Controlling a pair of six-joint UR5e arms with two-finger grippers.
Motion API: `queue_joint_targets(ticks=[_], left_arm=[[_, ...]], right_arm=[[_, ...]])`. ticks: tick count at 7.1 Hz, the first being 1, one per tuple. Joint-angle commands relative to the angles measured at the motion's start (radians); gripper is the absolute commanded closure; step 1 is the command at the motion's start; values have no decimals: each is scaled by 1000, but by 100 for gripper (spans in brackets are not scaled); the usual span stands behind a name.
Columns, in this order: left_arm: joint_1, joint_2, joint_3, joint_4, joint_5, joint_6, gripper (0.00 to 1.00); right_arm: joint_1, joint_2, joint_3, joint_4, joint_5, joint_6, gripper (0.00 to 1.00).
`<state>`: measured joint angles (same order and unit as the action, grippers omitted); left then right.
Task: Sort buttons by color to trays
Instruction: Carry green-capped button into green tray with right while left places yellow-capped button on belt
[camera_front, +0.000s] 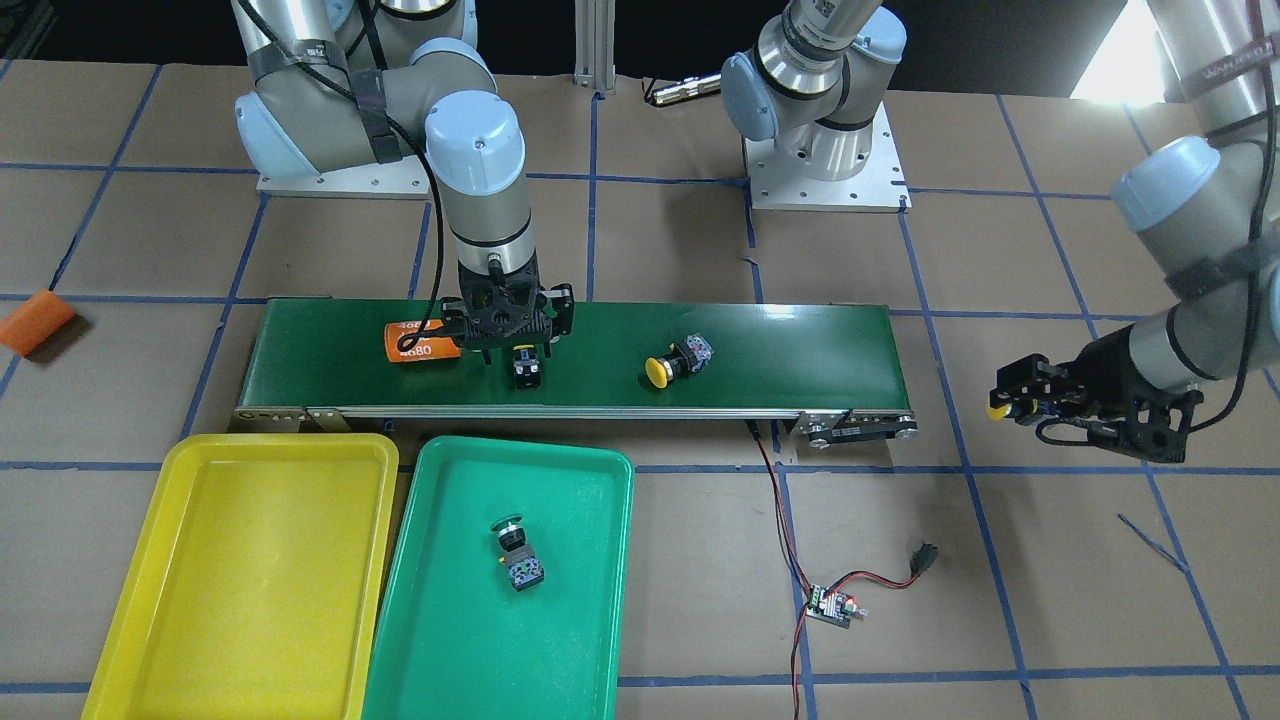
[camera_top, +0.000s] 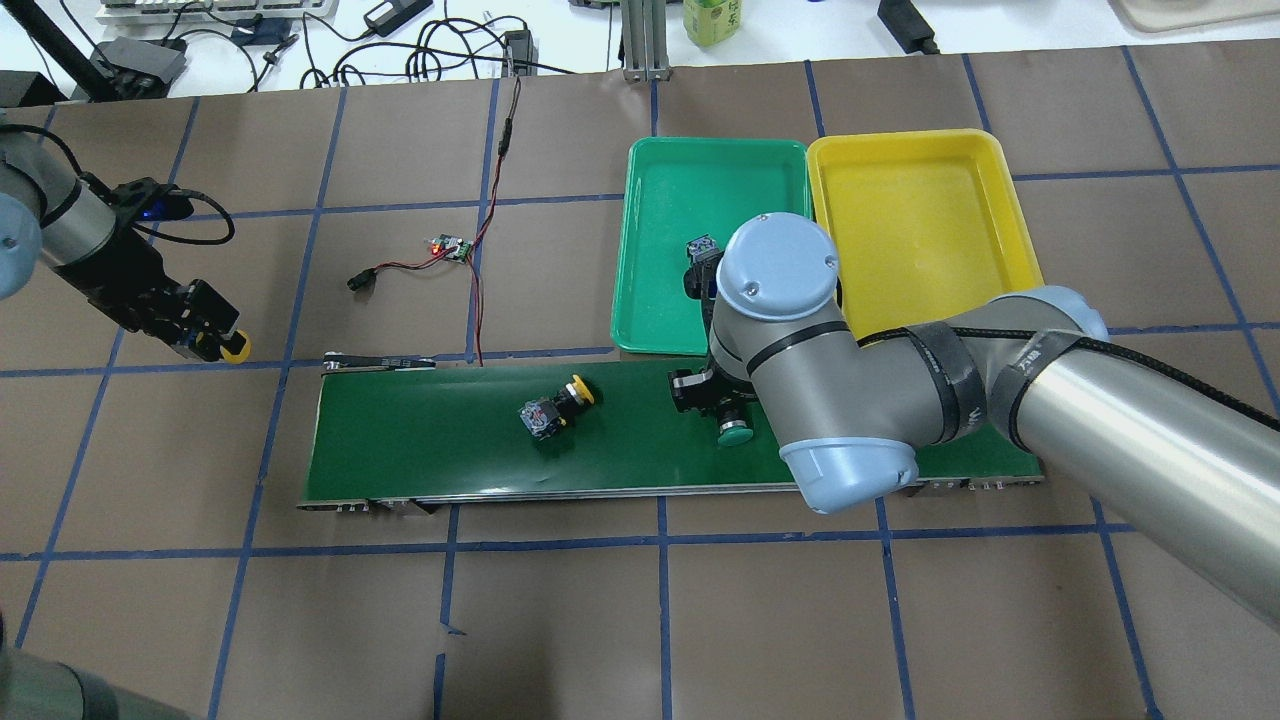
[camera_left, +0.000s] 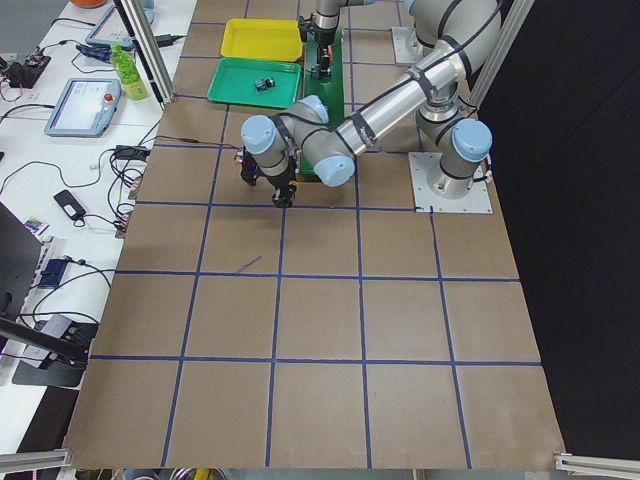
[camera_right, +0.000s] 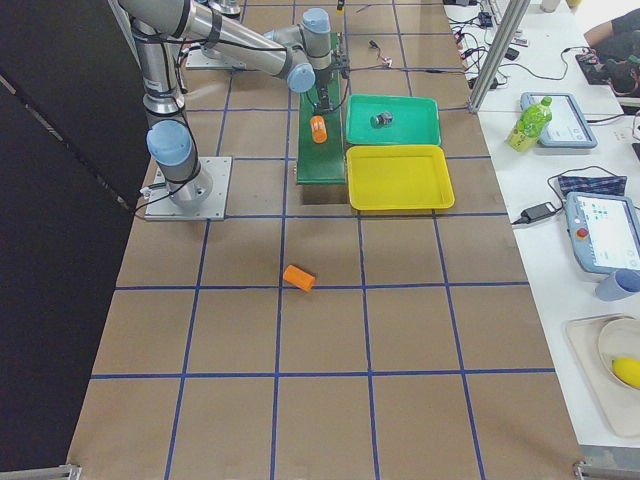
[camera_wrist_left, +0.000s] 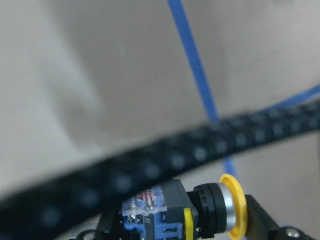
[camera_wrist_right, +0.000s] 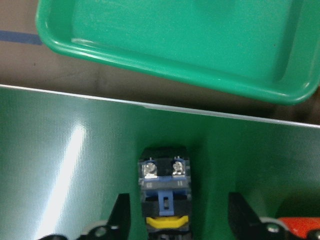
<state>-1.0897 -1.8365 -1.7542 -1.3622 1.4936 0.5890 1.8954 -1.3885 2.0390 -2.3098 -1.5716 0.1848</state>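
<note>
Brown bench (camera_front: 1090, 620) ruled with blue tape lines, taken from the operators' side.

Nearest, side by side: yellow tray (camera_front: 150, 560) and green tray (camera_front: 590, 600), just beside each other. Near the middle of the green tray: green-capped push-button (camera_front: 517, 552) on its side, cap toward the belt, grey-blue contact block toward the near edge. Out on the bench beside the trays: small circuit board (camera_front: 832, 606), with red and black wires running up to the belt's end.

Beyond the trays: long dark-green conveyor belt (camera_front: 800, 345). Near its middle: yellow-capped push-button (camera_front: 678, 362) on its side, well apart from either hand.

Further along the belt: right hand (camera_front: 518, 352), pointing straight down, fingers spread wide. Straddles a second green-capped push-button (camera_wrist_right: 164, 192) lying on the belt, cap toward the robot, contact block toward the green tray. In the wrist view, a clear gap between each finger (camera_wrist_right: 120, 217) and the black body, so no grip. Just beside that hand, also on the belt: orange cylinder marked 4680 (camera_front: 415, 342).

Off the belt's other end, above the bench: left hand (camera_front: 1008, 395), clamped on a held yellow-capped push-button (camera_wrist_left: 200, 212), cap sticking out past the fingers. Well apart from both trays.

Toward the opposite end of the bench: another orange cylinder (camera_front: 35, 320), alone on the brown surface.

Farthest back: grey arm base plates (camera_front: 825, 180).
</note>
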Motion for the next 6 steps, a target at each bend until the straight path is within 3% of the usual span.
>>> queue_joint_targets(ticks=[1,3,4,6], left_arm=[[-166,136,-114,-17,-30,-385,88],[-351,155,-152,21,-27,-581,88],[-408,145,-159,40,-27,-663,88],[-434,129,-204,93,-30,-681,88]], right_arm=[[-1,-3,-2,4,-4,7,96],[-13,6,-44,-2,5,10,100],[-16,50,-147,1,2,10,98],[-62,257,-371,39,-10,-11,87]])
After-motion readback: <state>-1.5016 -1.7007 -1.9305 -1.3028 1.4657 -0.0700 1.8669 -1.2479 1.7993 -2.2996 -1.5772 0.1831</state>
